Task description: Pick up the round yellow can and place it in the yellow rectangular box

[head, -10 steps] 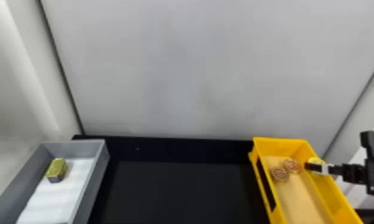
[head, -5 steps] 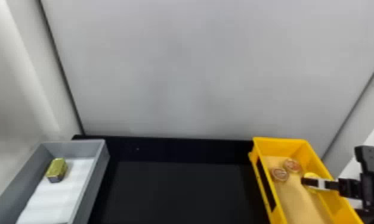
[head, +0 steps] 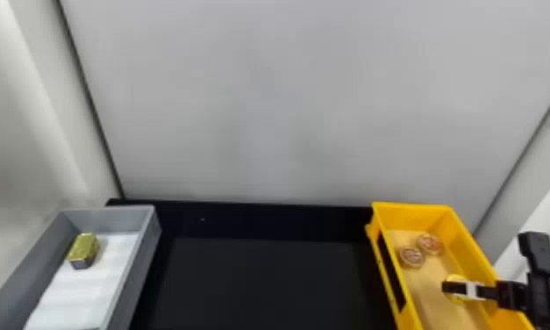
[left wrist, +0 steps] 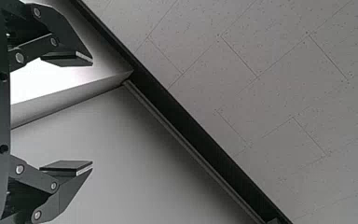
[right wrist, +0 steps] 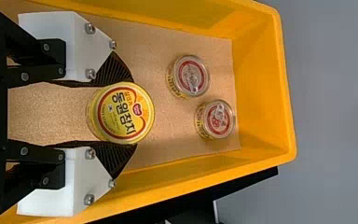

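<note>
The right hand (right wrist: 131, 113) is pinching the round yellow can (right wrist: 116, 114) by its sides, probably keeping the base free for settling flat in the yellow box (right wrist: 263, 88) below the hand; two smaller cans (right wrist: 193, 78) are sitting beyond its grip, leaving landing room, while the left hand (left wrist: 92, 113) is idling, spread and empty

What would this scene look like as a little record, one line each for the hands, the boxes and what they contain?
Right hand: the right hand has its fingers against opposite sides of the round yellow can
Left hand: the left hand is open, nothing between its fingers
Yellow box: the yellow rectangular box, at the right, with the round yellow can inside its walls
Also in it: two pull-tab cans
Grey box: the grey box, at the left, containing a gold-topped tin
Between boxes: a black surface
</note>
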You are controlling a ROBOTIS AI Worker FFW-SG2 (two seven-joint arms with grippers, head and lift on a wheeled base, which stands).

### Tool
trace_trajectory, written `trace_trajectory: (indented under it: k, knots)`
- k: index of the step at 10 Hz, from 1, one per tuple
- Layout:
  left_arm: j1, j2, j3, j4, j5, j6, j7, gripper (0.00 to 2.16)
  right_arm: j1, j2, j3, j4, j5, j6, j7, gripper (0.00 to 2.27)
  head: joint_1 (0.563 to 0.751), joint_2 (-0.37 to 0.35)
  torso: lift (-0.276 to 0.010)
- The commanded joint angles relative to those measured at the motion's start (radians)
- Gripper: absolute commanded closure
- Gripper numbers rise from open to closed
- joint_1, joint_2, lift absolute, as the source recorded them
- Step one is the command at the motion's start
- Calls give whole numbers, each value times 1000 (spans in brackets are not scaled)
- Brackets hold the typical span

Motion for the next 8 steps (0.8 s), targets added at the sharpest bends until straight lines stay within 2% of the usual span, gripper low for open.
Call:
trace_trajectory:
  k: [1, 7, 8]
  knots:
    - [-5, 0, -5, 3, 0, -6, -5, 450, -1, 1, 20, 13, -14, 0, -22, 734, 574, -48, 0]
    - [1, 1, -3, 6, 0, -10, -6, 450, -10, 8, 65, 45, -38, 5, -59, 730, 574, -48, 0]
    - [3, 1, -3, 8, 0, -10, -8, 450, -10, 8, 62, 45, -74, 10, -80, 622, 574, -48, 0]
